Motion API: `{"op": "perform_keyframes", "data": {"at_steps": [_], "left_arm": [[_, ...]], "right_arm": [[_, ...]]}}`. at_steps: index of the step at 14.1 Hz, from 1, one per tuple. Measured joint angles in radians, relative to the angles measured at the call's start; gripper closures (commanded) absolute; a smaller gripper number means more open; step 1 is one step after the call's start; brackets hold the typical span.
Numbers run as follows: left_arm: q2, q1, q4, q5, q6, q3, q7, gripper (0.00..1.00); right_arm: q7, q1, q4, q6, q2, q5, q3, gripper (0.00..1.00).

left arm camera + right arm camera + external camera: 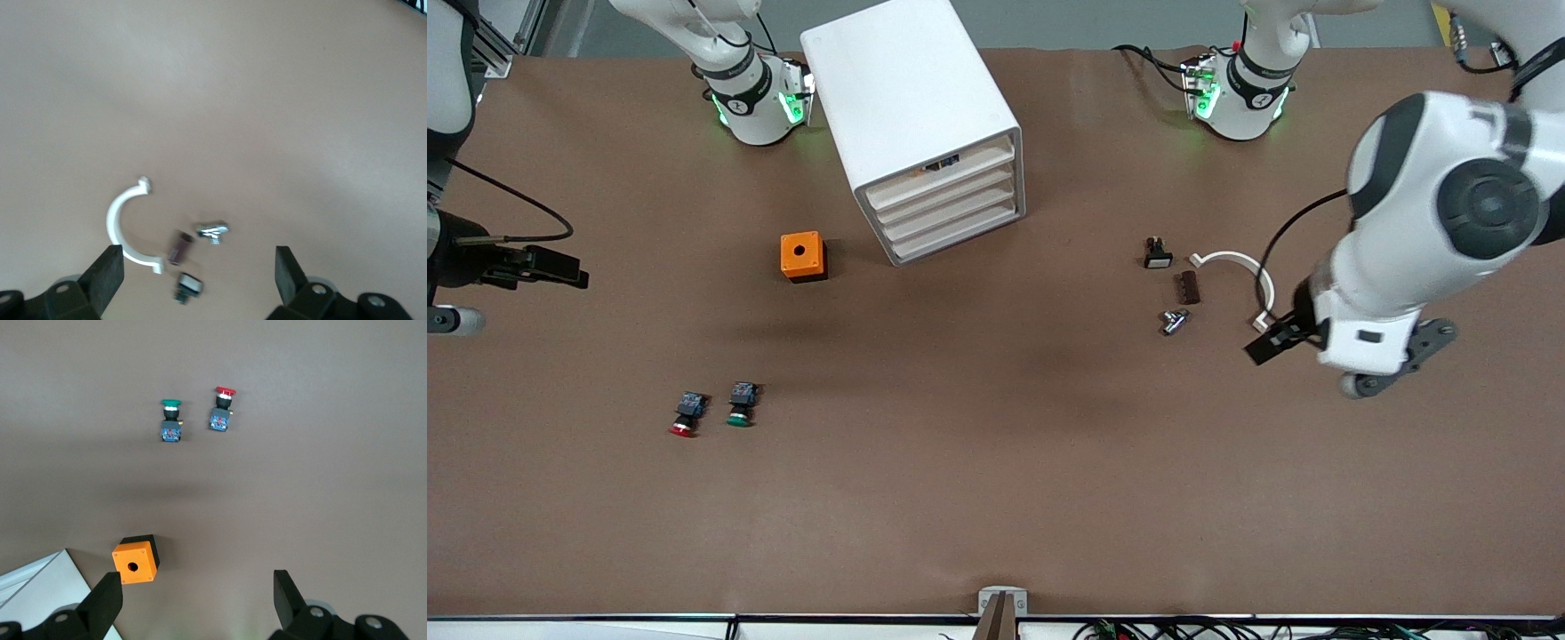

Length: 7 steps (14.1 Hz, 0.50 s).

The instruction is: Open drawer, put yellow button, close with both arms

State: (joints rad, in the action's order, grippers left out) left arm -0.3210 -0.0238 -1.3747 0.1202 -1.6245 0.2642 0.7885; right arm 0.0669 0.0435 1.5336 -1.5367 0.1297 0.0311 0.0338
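The white cabinet stands near the arms' bases, and its corner shows in the right wrist view. Its uppermost drawer has its front in line with the three lower ones; a small dark thing shows just above that front. The yellow button is in view. My left gripper is open and empty over the table, near a group of small parts. My right gripper is open and empty over the table toward the right arm's end.
The yellow button, an orange box with a round hole, sits beside the cabinet. A red-capped button and a green-capped one lie nearer the front camera. A white half-ring clip, brown part, metal piece and black-and-white part lie near my left gripper.
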Motion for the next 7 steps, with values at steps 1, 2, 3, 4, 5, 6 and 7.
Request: {"op": "perform_keyframes", "data": {"at_steps": [1,2,3,4,5,6,7], "left_arm": [[0.023,0.029,0.000,0.000,0.015,0.000,-0.069,0.00],[0.046,0.052,-0.001,0.000,0.031,0.000,-0.134,0.00],[0.065,0.068,-0.001,0.000,0.050,-0.001,-0.198,0.00],[0.087,0.074,-0.005,0.000,0.072,-0.010,-0.263,0.00],[0.111,0.072,-0.016,0.000,0.086,-0.027,-0.323,0.00],[0.140,0.069,-0.036,-0.002,0.094,-0.050,-0.384,0.00],[0.175,0.064,-0.064,-0.009,0.098,-0.076,-0.439,0.00]], "right_arm": [[0.000,0.000,0.027,-0.009,-0.036,0.001,-0.002,0.00],[0.001,0.000,0.047,-0.009,-0.073,0.001,-0.005,0.00],[0.001,0.000,0.062,-0.007,-0.111,0.002,-0.007,0.00],[0.002,0.000,0.077,-0.004,-0.151,0.002,-0.010,0.00],[0.002,-0.001,0.093,0.000,-0.188,0.002,-0.012,0.00],[0.003,-0.001,0.112,0.002,-0.223,0.003,-0.014,0.00],[0.003,-0.001,0.136,0.002,-0.251,0.003,-0.014,0.00]]}}
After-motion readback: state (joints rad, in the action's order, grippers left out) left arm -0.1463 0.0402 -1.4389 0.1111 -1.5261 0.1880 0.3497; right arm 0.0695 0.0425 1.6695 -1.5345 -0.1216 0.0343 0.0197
